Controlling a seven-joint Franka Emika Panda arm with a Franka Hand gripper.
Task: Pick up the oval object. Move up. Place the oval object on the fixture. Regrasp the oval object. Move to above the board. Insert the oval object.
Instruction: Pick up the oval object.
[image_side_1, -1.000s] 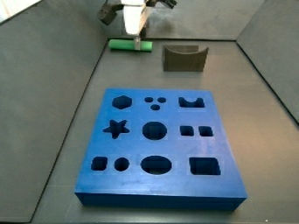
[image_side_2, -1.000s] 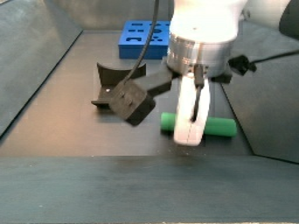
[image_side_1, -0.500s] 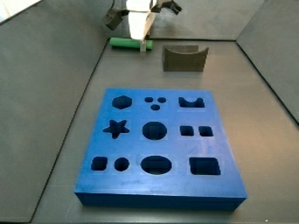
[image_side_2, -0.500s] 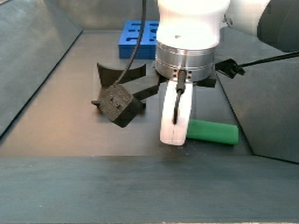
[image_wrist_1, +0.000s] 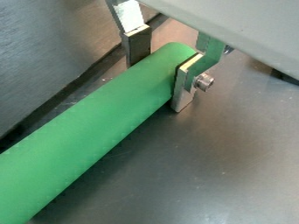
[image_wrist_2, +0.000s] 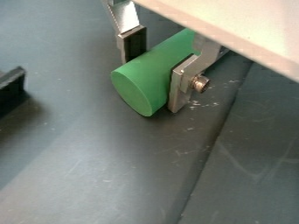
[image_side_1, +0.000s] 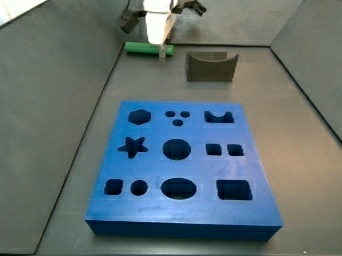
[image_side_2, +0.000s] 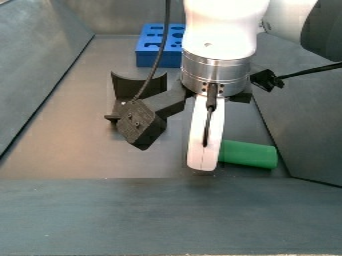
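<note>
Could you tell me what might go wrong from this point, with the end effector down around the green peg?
1. In both wrist views the end effector straddles the peg near one end, not its middle, so the peg may tilt or swing when lifted.
2. The fingers reach nearly to the floor; going lower could scrape it.
3. The fixture stands close to the arm in a side view, so a careless move might knock it.

Dark grey matte floor (image_side_1: 54, 190), faint scuffs; grey side walls (image_side_1: 54, 60) slope outward. Pincer (image_side_1: 163, 48) low at far end. Even, diffuse light.
</note>
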